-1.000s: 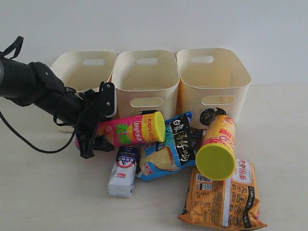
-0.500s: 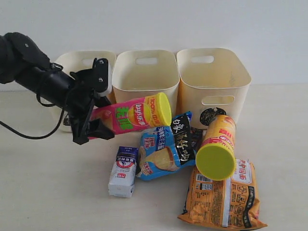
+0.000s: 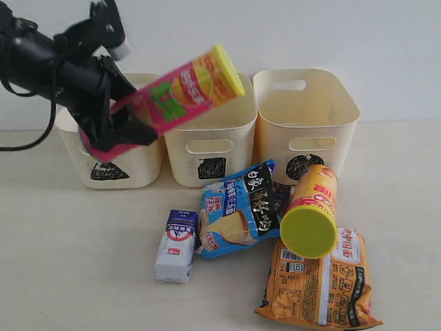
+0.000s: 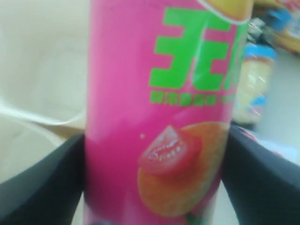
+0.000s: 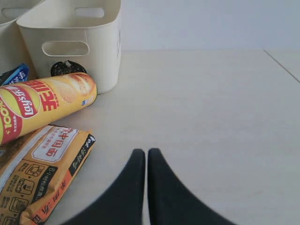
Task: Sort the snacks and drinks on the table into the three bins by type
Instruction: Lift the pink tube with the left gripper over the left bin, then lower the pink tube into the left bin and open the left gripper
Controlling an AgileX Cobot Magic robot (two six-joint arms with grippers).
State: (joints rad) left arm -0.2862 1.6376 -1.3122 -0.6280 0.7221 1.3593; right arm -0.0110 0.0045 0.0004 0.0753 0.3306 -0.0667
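Pink chip tube, yellow-green lid, held aloft and tilted with the lid end higher – its base is clamped in the left gripper, whose black fingers press on opposite sides of the tube near its base. It hangs over the left bin and reaches across the rim of the middle bin; the height probably serves to clear the walls before a drop, though which tub is meant cannot be told. Right bin, circle-marked, shows nothing inside from this angle. Yet to be sorted, on the table: a yellow-orange chip tube leaning lid-forward between the right bin and the orange crinkly bag; a blue bag with black band beside it; and a small white drink carton touching that bag's edge. Right gripper – jaws pressed together, holding nothing, well above bare table well clear of the pile, probably parked out of the way.
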